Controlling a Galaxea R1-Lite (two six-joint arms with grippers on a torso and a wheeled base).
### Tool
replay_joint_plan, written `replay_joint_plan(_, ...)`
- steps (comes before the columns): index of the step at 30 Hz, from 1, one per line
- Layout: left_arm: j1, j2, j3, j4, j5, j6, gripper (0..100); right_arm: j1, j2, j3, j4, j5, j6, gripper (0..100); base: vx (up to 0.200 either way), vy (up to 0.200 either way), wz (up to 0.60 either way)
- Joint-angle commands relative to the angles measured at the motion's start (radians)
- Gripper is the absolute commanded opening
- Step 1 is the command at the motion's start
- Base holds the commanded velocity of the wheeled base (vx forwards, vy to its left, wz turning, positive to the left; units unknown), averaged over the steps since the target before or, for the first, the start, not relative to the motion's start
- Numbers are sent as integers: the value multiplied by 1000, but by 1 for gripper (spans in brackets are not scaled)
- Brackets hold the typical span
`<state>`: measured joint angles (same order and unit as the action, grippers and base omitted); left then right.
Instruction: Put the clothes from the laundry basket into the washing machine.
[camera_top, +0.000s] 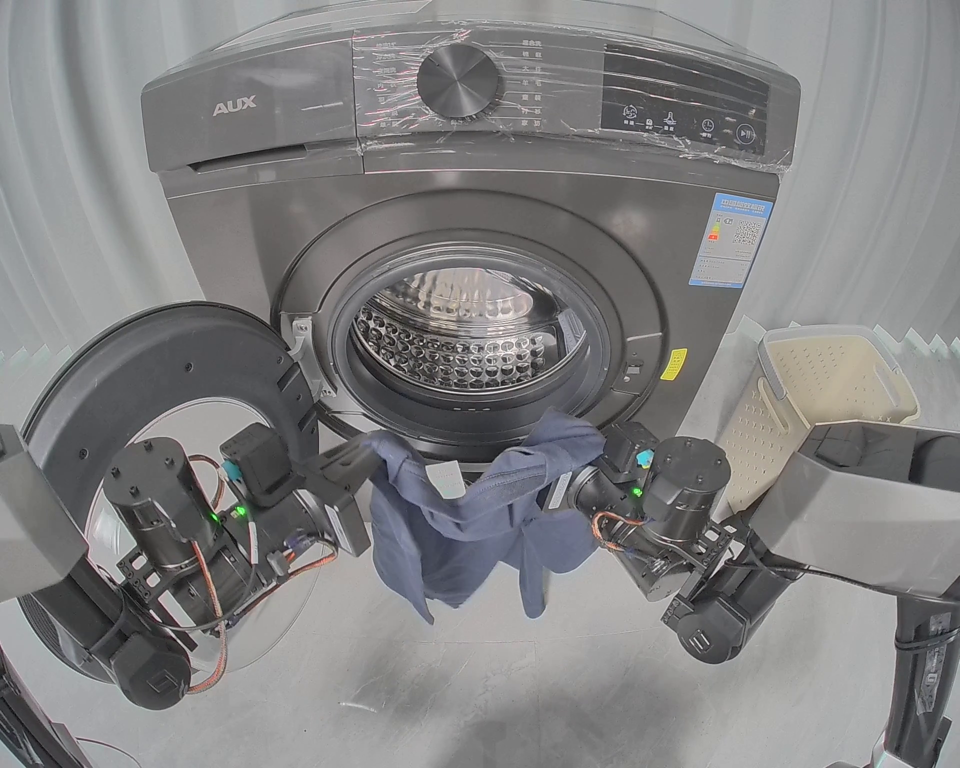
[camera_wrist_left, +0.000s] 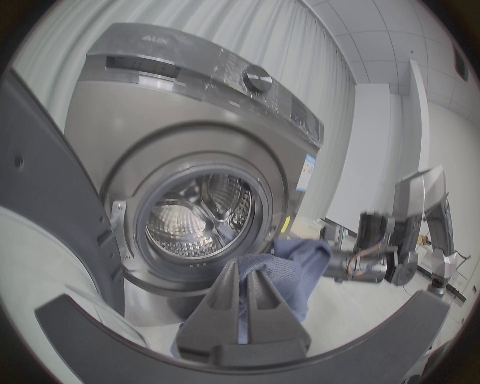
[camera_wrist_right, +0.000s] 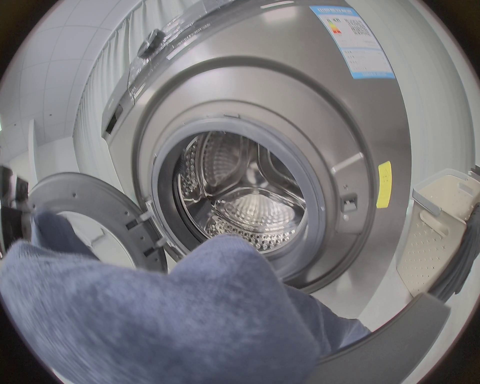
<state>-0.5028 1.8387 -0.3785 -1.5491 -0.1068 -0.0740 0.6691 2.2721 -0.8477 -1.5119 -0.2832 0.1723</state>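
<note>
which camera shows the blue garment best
The head view: the whole blue garment hangs spread out in front of the washing machine opening. The left wrist view shows a bunched end pinched in the left gripper; the right wrist view shows one close fold across its foreground.

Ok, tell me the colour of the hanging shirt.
Shirt is plain dark blue; clearest in head view.

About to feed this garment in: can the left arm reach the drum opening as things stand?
Probably yes. The door is swung wide, the drum opening is unblocked, and the left gripper, shut on the blue garment, sits just below and in front of it with nothing between.
</note>
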Motion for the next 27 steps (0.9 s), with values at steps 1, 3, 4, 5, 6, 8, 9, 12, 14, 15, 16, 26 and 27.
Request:
replay_joint_plan(1, -3, 91, 61, -2, -33, 23, 0, 27, -75, -22, -1, 1, -2, 0, 0, 0, 0)
replay_joint_plan(3, -3, 105, 66, -2, -36, 23, 0, 40, -85, -34, 4, 1, -2, 0, 0, 0, 0)
replay_joint_plan(4, -5, 116, 67, -3, -37, 23, 0, 50, -94, -45, 9, 1, -2, 0, 0, 0, 0)
replay_joint_plan(5, -8, 126, 70, -3, -39, 25, 0, 58, -97, -53, 15, -1, -2, 0, 0, 0, 0)
replay_joint_plan(6, -14, 134, 75, -3, -39, 25, 0, 61, -98, -57, 19, -1, -2, 0, 0, 0, 0)
replay_joint_plan(8, -19, 145, 84, -3, -39, 25, 0, 66, -98, -62, 21, -1, -2, 0, 0, 0, 0)
replay_joint_plan(9, -19, 145, 86, -3, -39, 25, 0, 67, -98, -62, 21, -1, -2, 0, 0, 0, 0)
replay_joint_plan(12, -19, 151, 95, -3, -40, 36, 100, 69, -98, -62, 21, -1, -1, 0, 0, 0, 0)
replay_joint_plan(14, -19, 152, 98, -3, -39, 36, 100, 69, -98, -65, 21, 1, -2, 0, 0, 0, 0)
replay_joint_plan(15, -19, 157, 99, -3, -39, 36, 100, 67, -97, -73, 22, -1, -2, 0, 0, 0, 0)
replay_joint_plan(16, -20, 165, 105, -3, -39, 36, 100, 67, -97, -79, 22, 1, -2, 0, 0, 0, 0)
replay_joint_plan(26, -53, 174, 178, -3, -47, 45, 100, 46, -86, -126, 16, 1, 1, 0, 0, 0, 0)
replay_joint_plan(27, -53, 175, 181, -3, -53, 48, 100, 46, -86, -128, 16, 1, 1, 0, 0, 0, 0)
